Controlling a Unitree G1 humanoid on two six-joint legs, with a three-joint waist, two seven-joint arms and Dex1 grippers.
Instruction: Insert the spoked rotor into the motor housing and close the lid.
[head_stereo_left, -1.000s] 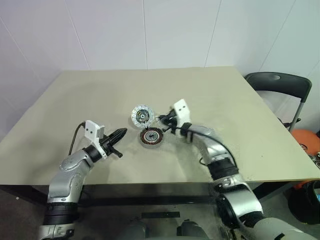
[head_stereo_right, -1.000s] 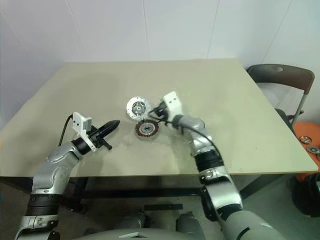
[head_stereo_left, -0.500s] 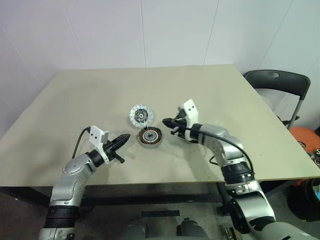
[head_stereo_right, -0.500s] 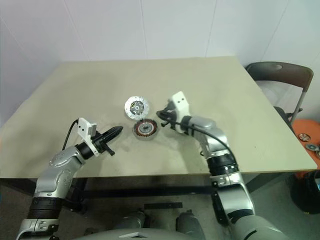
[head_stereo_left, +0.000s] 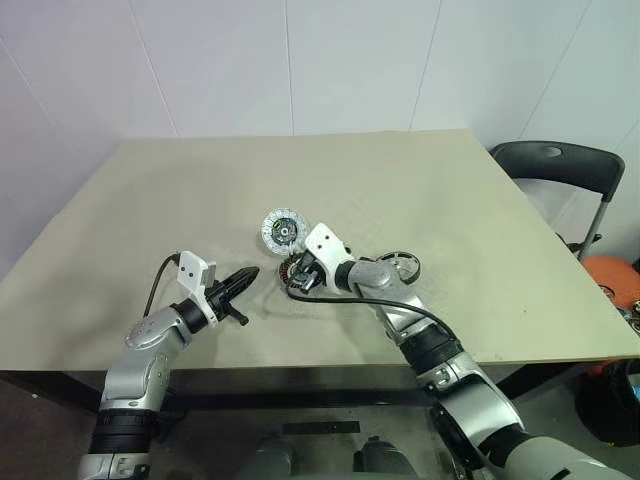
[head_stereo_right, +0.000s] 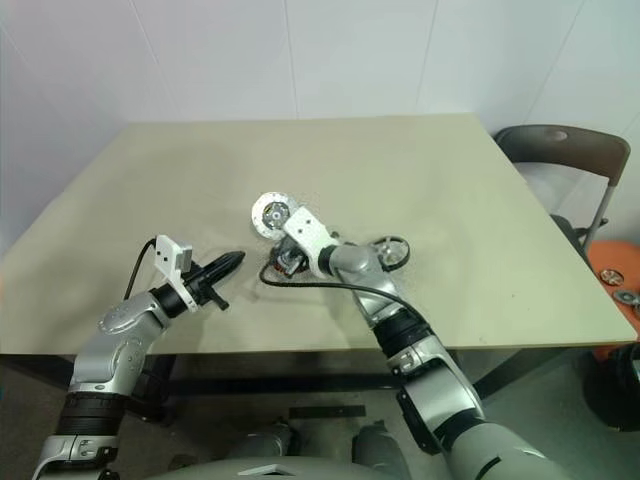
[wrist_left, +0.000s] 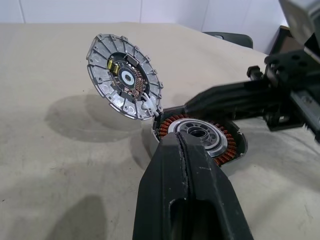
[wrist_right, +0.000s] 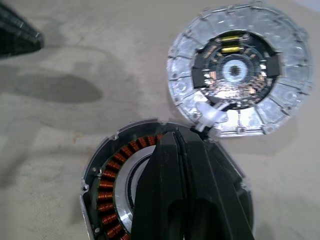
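Spoked rotor (head_stereo_left: 400, 266): 1 unit, flat on the table (head_stereo_left: 480, 210), at 3 o'clock of the motor housing (wrist_left: 200, 140). Likely heavy, rigid, slick metal; pinch across the rim. Lid (wrist_left: 124, 76) propped open. Left gripper (head_stereo_left: 243, 278) and right gripper (wrist_left: 200, 102) both pressed together, empty.

I am in a plain work room, like a small lab. I see bare white walls (head_stereo_left: 300, 60), one flat tan bench (head_stereo_left: 150, 200) and a dark folding chair (head_stereo_left: 555, 170) at its side.
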